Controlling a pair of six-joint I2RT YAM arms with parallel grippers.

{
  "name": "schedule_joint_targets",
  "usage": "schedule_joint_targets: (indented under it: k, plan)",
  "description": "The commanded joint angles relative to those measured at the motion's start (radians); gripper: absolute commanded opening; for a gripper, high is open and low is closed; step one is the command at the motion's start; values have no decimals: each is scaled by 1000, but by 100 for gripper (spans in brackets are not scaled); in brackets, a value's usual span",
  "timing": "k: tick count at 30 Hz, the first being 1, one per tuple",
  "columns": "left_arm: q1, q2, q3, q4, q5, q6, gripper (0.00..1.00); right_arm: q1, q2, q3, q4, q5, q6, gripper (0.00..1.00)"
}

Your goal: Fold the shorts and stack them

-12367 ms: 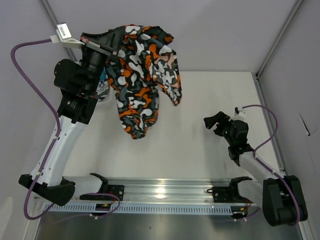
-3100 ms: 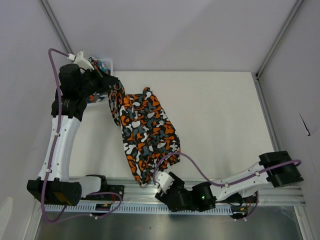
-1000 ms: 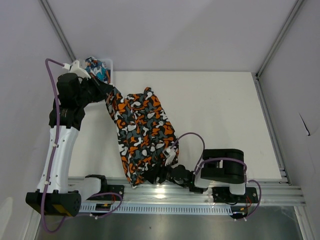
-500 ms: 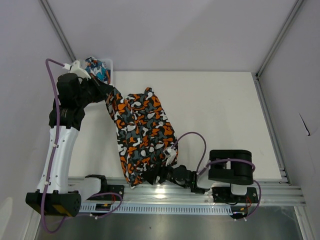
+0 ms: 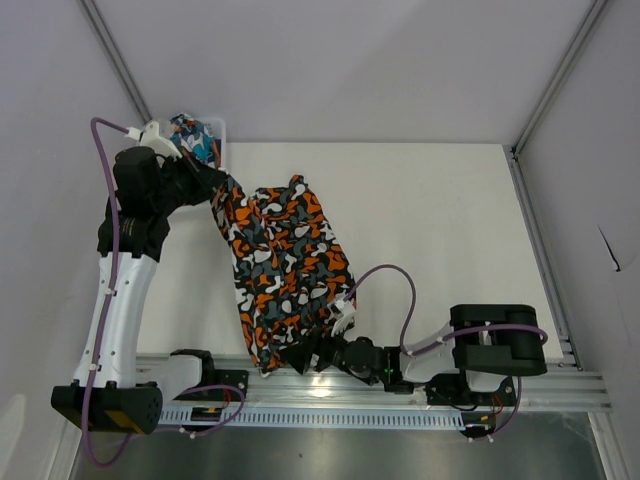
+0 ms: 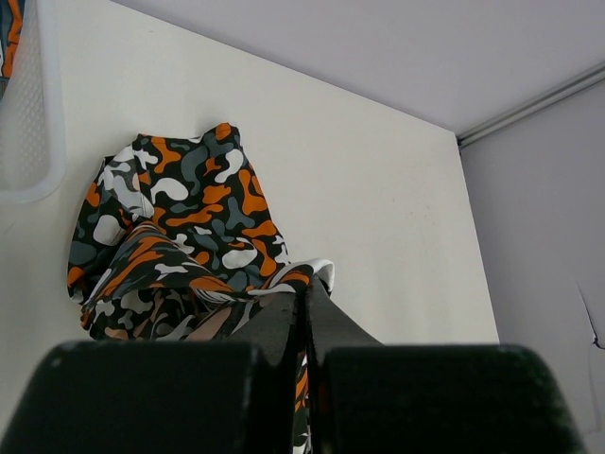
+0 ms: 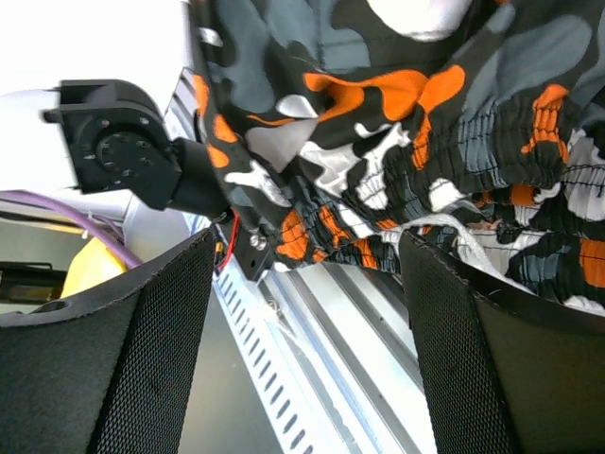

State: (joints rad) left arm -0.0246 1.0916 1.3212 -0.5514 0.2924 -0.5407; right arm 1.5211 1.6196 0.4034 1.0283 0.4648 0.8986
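The camouflage shorts (image 5: pixel 285 270) lie stretched on the table from back left down to the near edge. My left gripper (image 5: pixel 222 186) is shut on their far corner, and in the left wrist view (image 6: pixel 304 291) the cloth (image 6: pixel 180 213) is pinched between its black fingers. My right gripper (image 5: pixel 306 356) is at the near hem and stands open. In the right wrist view (image 7: pixel 307 257) its mesh pads (image 7: pixel 104 359) flank the elastic waistband (image 7: pixel 444 151) without pinching it. The teal-blue shorts (image 5: pixel 196 136) sit bunched in the basket.
A white mesh basket (image 5: pixel 218 128) (image 6: pixel 33 142) stands at the back left corner. The aluminium rail (image 5: pixel 560 385) (image 7: pixel 378 378) runs along the near edge under the right gripper. The left arm's base (image 7: pixel 118 151) is close by. Bare white table (image 5: pixel 440 220) spreads to the right.
The right gripper's jaws have narrowed a little around the near hem, and the right arm's elbow has swung right. The left arm and the far corner have come lower.
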Motion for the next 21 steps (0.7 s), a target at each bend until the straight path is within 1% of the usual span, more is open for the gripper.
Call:
schedule_joint_targets:
  k: [1,7,8,11,12,15,21]
  plan:
    - [12,-25,7,1,17,4,0,-1,68,32,51,11,40,79]
    - [11,-21,-2,2,24,8,0,-53,223,15,304,-110,126,79]
    - [11,-21,-4,2,21,7,0,-59,239,11,305,-117,131,79]
    - [11,-22,-4,4,19,8,0,-76,299,-8,464,-136,126,79]
    - [11,-22,-4,4,19,8,0,-82,312,-11,489,-150,123,79]
    - [11,-21,-4,5,22,7,0,-93,345,-5,533,-178,111,77]
    - [11,-25,-8,7,25,7,0,-88,332,23,481,-186,83,75]
